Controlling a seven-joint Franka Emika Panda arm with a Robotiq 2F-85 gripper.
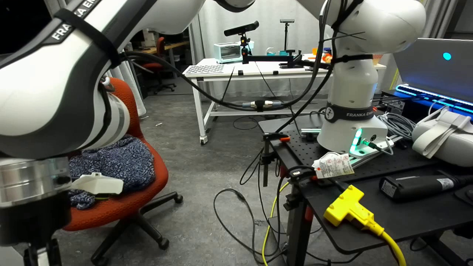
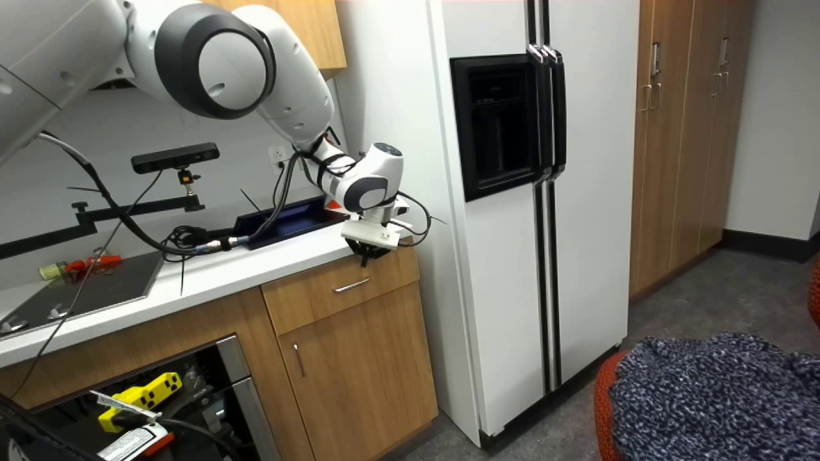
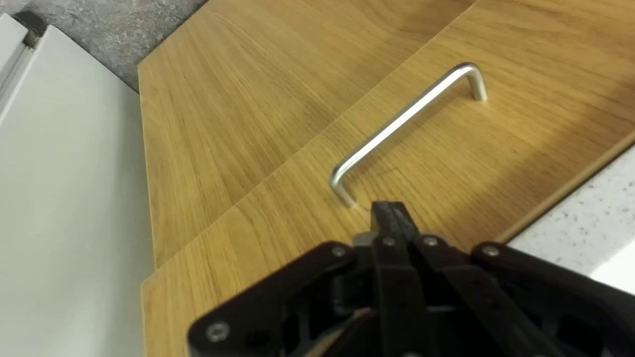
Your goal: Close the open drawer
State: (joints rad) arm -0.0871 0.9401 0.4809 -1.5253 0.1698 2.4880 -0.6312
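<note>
- In the wrist view the end effector (image 3: 390,209) hides part of the drawer (image 3: 446,158); I can't tell whether it touches the wood.
- The drawer's inside is hidden behind its front.
- In an exterior view the arm (image 1: 44,99) is cut off at the near left, the end effector's tip with it.
- The tall fridge (image 2: 500,256) is cut off above.
- The laptop (image 1: 432,68) at right is cropped.
- Print on the paper tag (image 1: 334,166) is too small to read.
- Orange bits (image 1: 326,58) on the far desk (image 1: 269,68) I can't name.
</note>
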